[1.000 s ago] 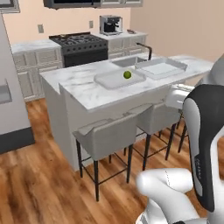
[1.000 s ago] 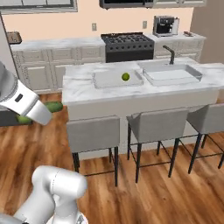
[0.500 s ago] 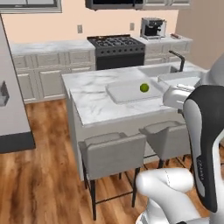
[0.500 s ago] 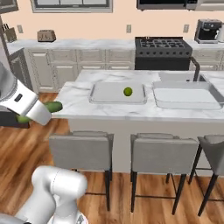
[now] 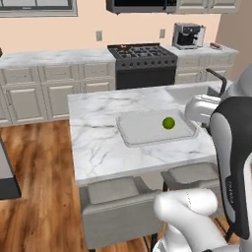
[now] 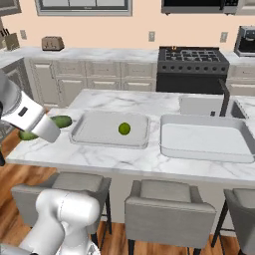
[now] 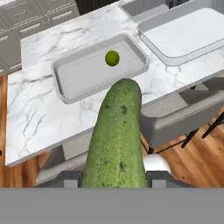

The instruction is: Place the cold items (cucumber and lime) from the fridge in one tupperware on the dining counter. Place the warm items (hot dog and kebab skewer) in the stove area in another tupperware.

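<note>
While I watched through the hand camera, the claw [image 7: 114, 177] was clenched on the dark green, bumpy-skinned cucumber [image 7: 117, 140], which ran straight out from between the fingers toward the long white, grey-veined marble worktop [image 7: 35, 109]. From the right base camera I saw the same cucumber [image 6: 61, 121] poking out past the white wrist, held up close to me, short of the worktop [image 6: 129, 159] and not yet beside the nearer shallow pale grey rectangular tray [image 6: 82, 137]. That tray held the small round bright green lime [image 6: 124, 129], which lay right of the tray's middle. A second pale grey tray of the same kind [image 6: 206, 154] sat close to the right of the first, apart from it. Behind the worktop stood the black gas range with grates [image 5: 141, 54], flanked by cream cabinets. Grey stools [image 6: 167, 209] were tucked under the near edge.
</note>
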